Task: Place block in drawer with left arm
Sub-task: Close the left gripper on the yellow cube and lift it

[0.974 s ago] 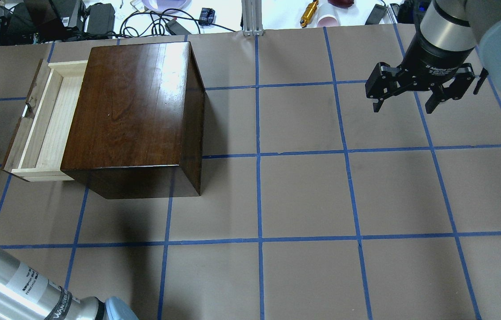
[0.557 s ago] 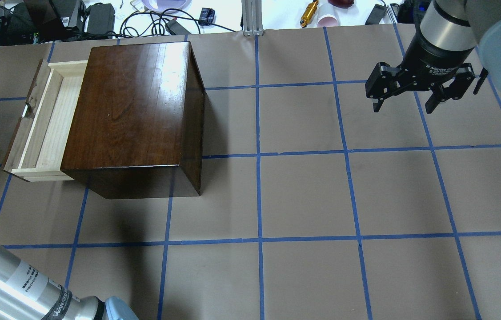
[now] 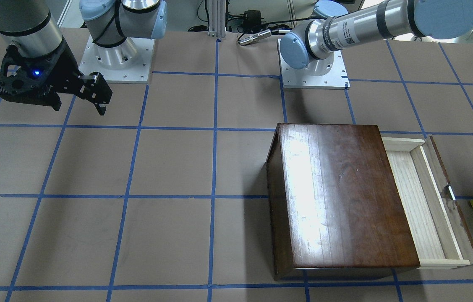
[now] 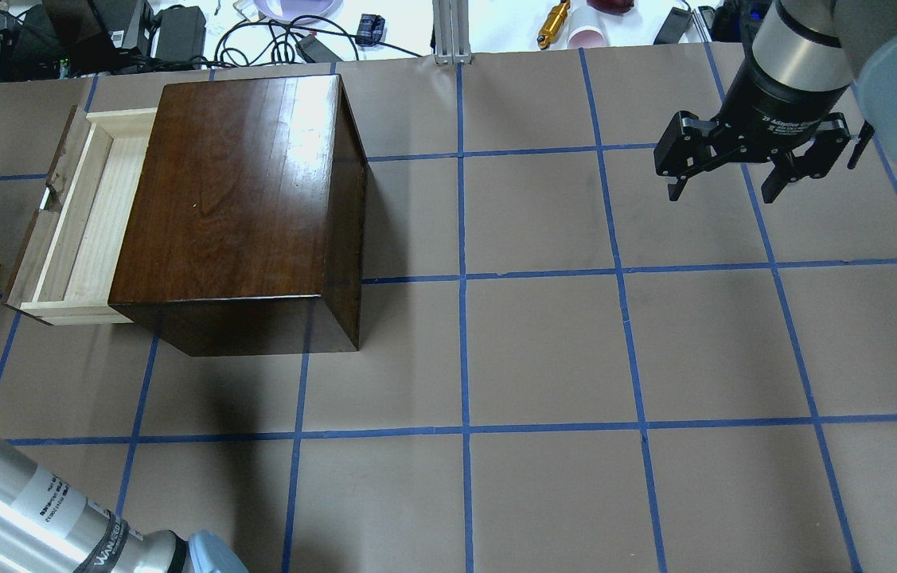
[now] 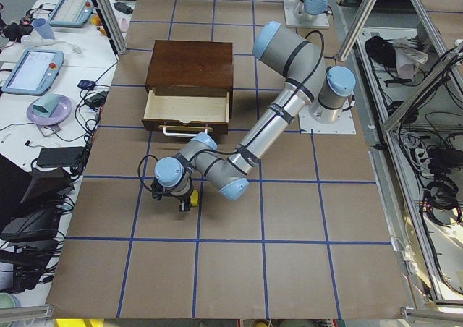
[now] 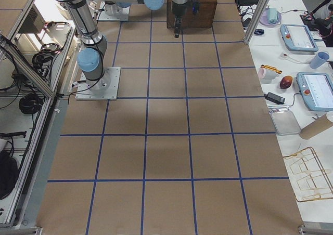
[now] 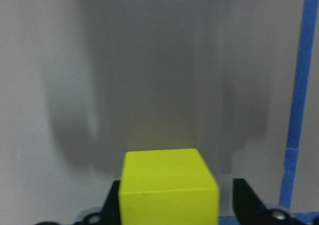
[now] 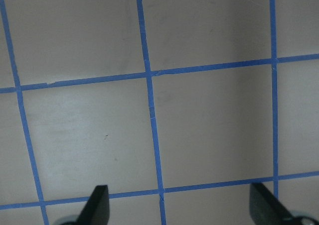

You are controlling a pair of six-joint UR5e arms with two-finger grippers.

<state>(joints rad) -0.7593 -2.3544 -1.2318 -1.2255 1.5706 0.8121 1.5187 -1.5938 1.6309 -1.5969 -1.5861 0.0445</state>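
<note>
Brown paper marked with a blue tape grid covers the bench point(image 4: 544, 350). Left end effector point(image 7: 181, 205): low over the bench, fingers parted and straddling the yellow block point(image 7: 168, 185). A clear gap shows between the block and one finger, so no grip is confirmed. Block location: between those fingers, outside the drawer point(image 4: 86, 215). Drawer: pulled out of the dark wooden box point(image 4: 233, 191) and just beside the left end effector, its front panel and metal pull facing it. The box lies beyond the drawer from that end effector. Right end effector point(image 4: 723, 195): raised above the bench, well apart from the box, fingers spread wide, holding nothing.
</note>
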